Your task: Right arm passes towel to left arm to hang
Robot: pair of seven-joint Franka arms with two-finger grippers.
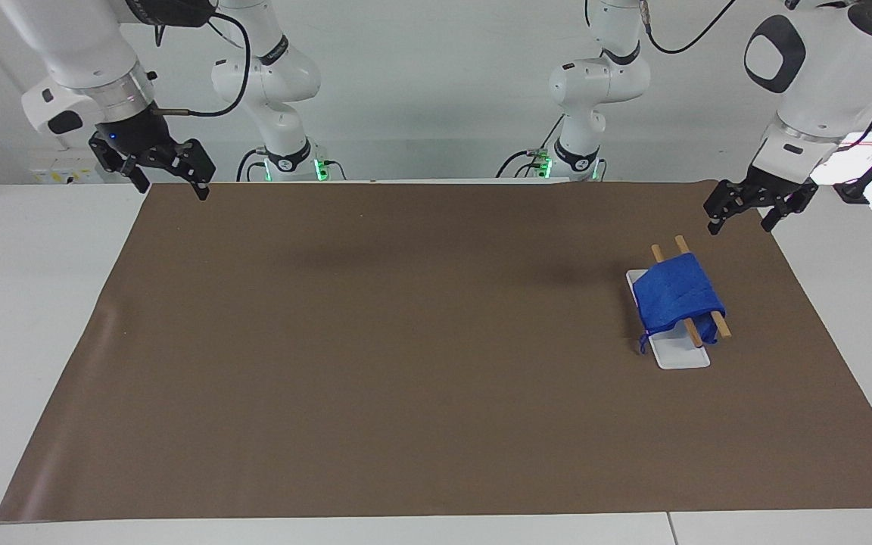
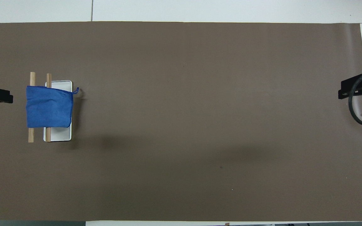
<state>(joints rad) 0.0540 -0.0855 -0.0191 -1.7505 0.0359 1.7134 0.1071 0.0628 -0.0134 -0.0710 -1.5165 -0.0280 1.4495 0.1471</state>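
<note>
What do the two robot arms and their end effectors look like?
Both arms are white and jointed, with silver wrist rings and black cables. The right arm has a plug jutting sideways from its wrist. The right end effector and left end effector are black and two-fingered.

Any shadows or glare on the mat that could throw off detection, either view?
Facing view: soft dark smudges on the brown mat toward the robots, no hard edges; faint sheen along its rim at the right arm's end. Overhead view: diffuse shadow patches nearer the robots, and a narrow one beside the towel. No glare on the white tray.
</note>
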